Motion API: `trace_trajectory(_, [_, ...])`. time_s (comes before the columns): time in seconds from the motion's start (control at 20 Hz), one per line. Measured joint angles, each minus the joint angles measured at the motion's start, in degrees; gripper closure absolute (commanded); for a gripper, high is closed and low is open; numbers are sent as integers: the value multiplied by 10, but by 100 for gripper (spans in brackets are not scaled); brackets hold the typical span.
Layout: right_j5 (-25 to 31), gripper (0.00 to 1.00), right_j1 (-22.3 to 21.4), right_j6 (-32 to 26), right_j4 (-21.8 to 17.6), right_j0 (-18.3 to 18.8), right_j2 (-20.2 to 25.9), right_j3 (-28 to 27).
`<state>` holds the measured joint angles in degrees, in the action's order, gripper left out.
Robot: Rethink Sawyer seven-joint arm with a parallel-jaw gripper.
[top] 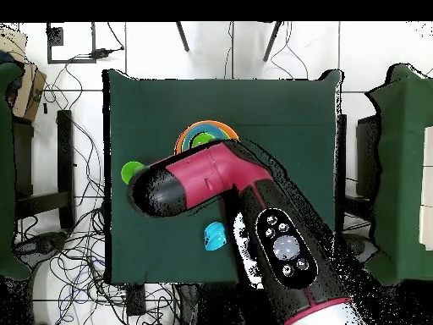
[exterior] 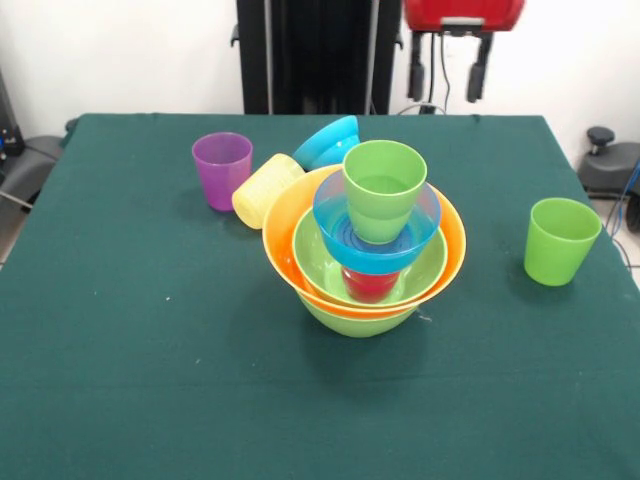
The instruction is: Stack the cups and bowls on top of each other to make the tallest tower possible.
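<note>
Green felt worktop carrying all pieces. Tower standing at centre: lime green bowl at base, orange bowl nested in it, second lime bowl inside that, red cup seated within, blue bowl resting on the red cup, light green cup upright on top. Widest pieces lowest, presumably for a steady footing; red cup evidently used as a spacer to gain height.

Loose pieces behind the tower: purple cup upright, ribbed yellow cup lying on its side just beside the orange rim, second blue bowl tilted against the rear. Second light green cup upright, well apart from the tower toward the front view's right edge.

Pincer high over the table between the tower and the second light green cup, well clear of the worktop. Two fingers hanging spread apart, nothing between them, touching nothing. Overhead view largely blocked by the arm; only slivers of the tower and loose pieces showing.

Judged part-built: four pieces not yet stacked.
</note>
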<state>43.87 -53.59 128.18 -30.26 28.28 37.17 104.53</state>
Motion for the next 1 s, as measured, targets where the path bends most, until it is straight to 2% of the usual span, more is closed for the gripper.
trace_trajectory(0.55, [-15,0,5,13,23,-84,-66,-3])
trace_trajectory(0.7, [-21,0,17,24,27,-116,-96,-11])
trace_trajectory(1.0, [-29,0,40,43,35,-153,-133,-26])
